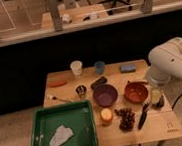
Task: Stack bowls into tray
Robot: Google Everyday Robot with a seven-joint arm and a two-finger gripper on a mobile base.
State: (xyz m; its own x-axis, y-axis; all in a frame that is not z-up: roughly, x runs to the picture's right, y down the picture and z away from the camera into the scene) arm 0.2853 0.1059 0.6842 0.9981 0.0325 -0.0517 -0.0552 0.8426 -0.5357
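- End effector [156, 97] spread wide, holding nothing, just right of orange-red bowl [136, 92], near tabletop [162, 126] right edge.
- Purple bowl [105, 94] near green tray [76, 119] far-right corner.

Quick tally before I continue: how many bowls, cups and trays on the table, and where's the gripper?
Bowls: 2 (purple bowl, orange-red bowl)
Cups: 3 (white cup, blue cup, small metal cup)
Trays: 1 (green tray)
Total: 6
The gripper sits just right of the orange-red bowl; the yellow-orange item in front of the purple bowl is unclear, not counted.
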